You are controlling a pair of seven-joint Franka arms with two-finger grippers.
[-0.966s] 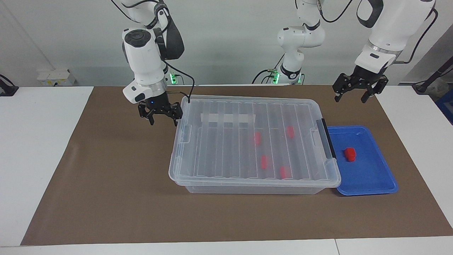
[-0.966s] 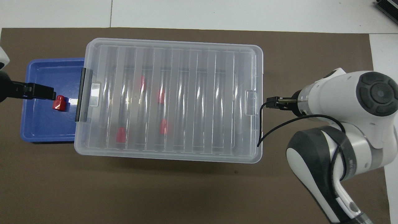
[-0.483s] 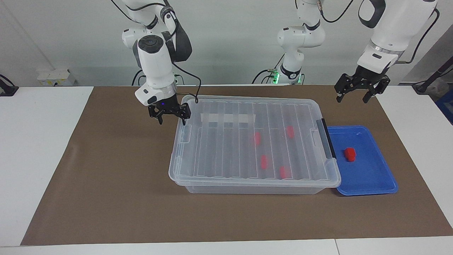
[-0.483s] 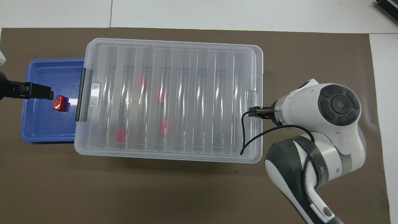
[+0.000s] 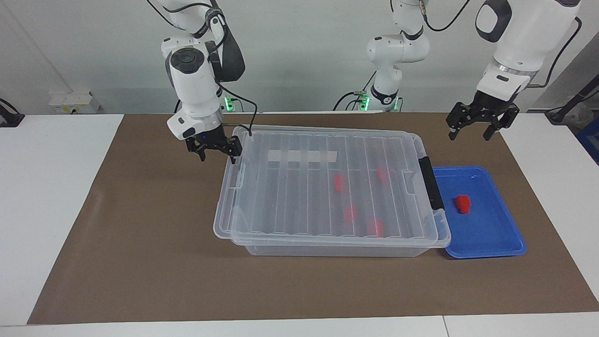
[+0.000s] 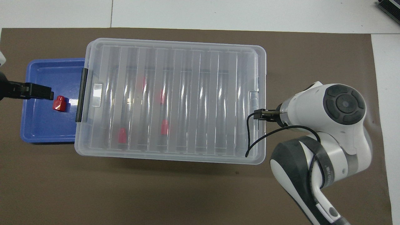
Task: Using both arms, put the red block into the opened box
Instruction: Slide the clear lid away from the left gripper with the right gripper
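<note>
2 white arms, each ending in a black two-finger gripper, at a table covered by a brown mat [image 5: 140,262].

Item 1: box [image 5: 327,248], large, clear plastic, in the middle of the mat. Its ribbed transparent lid [image 5: 299,196] lies on top, raised at the right arm's end and down at the end with the black latch bar [image 5: 430,182]. 4 red blocks show blurred through the lid; one of them [image 5: 376,228] lies at the side farthest from the robots.

Item 2: blue tray [image 5: 496,234], shallow, touching the box at the latch end, toward the left arm's end of the table.

Item 3: red block [image 5: 463,203], small, lying alone in the blue tray, near the latch bar, untouched.

Item 4: right gripper [image 5: 214,150], fingers spread apart, near the middle of the lid's raised short edge. Whether a finger touches the lid rim cannot be told.

Item 5: left gripper [image 5: 482,125], fingers spread apart, holding nothing, up in the air over the tray.
</note>
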